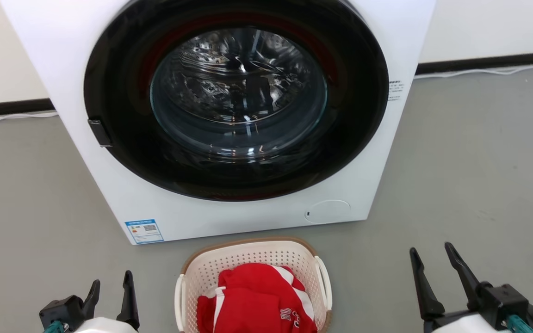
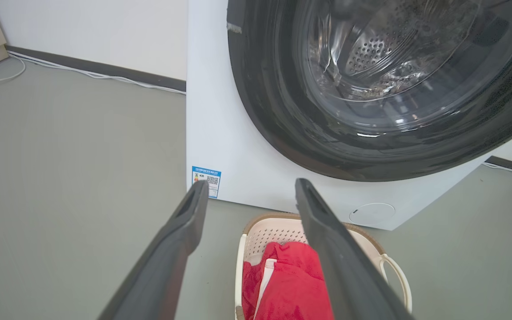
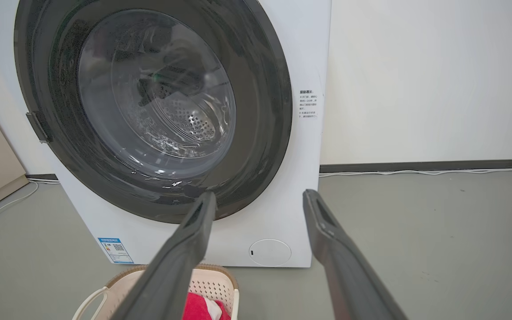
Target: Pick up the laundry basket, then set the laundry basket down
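Note:
The laundry basket (image 1: 252,259), cream-white and perforated with a brown rim and white side handles, sits on the grey floor just in front of the washer. Red and white clothing (image 1: 257,298) fills it. My left gripper (image 1: 111,286) hangs open to the basket's left, apart from it. My right gripper (image 1: 430,259) stands open further off to the basket's right. In the left wrist view the basket (image 2: 274,231) lies below the open left gripper (image 2: 249,189). The right wrist view has the basket (image 3: 214,284) at the bottom left, under the open right gripper (image 3: 260,200).
A white front-loading washer (image 1: 229,212) with a shut dark round door (image 1: 236,99) stands right behind the basket. A white wall with a dark baseboard and a white cable (image 1: 488,71) runs behind it. Bare grey floor (image 1: 479,175) spreads on both sides.

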